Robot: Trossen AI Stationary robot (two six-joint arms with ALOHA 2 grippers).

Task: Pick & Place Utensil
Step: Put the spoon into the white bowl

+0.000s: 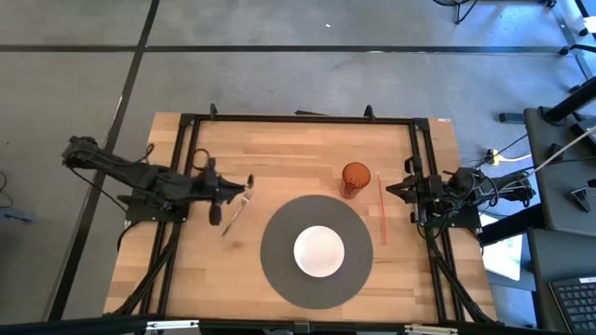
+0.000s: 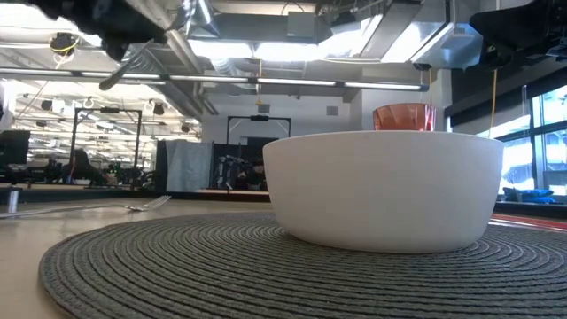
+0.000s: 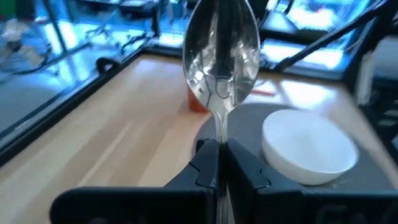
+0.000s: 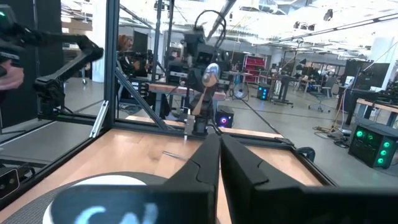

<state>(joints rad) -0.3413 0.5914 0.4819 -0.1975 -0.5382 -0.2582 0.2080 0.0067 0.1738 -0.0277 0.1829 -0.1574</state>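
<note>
A shiny metal spoon (image 3: 221,56) stands out beyond my left gripper (image 3: 217,154), which is shut on it over the table's left part (image 1: 240,185). In the right wrist view the spoon (image 4: 211,72) shows far off in that gripper. A metal fork (image 1: 234,216) lies flat on the wood below the left gripper, left of the round grey placemat (image 1: 279,270). A white bowl (image 1: 319,251) sits in the placemat's middle. My right gripper (image 1: 391,189) waits shut at the table's right side. My left gripper pinches the spoon's handle (image 3: 219,134) just behind the bowl, between its two fingers. The fingers come about level from the table's left and lie along the handle. The spoon is lifted clear of the table, its bowl (image 3: 221,56) pointing on past the fingertips toward the placemat.
An orange tumbler (image 1: 355,179) stands at the placemat's far right edge. A thin red stick (image 1: 381,214) lies on the wood to the right of the placemat. Black frame rails (image 1: 191,163) run along both sides of the table. Bare wood lies left of the fork.
</note>
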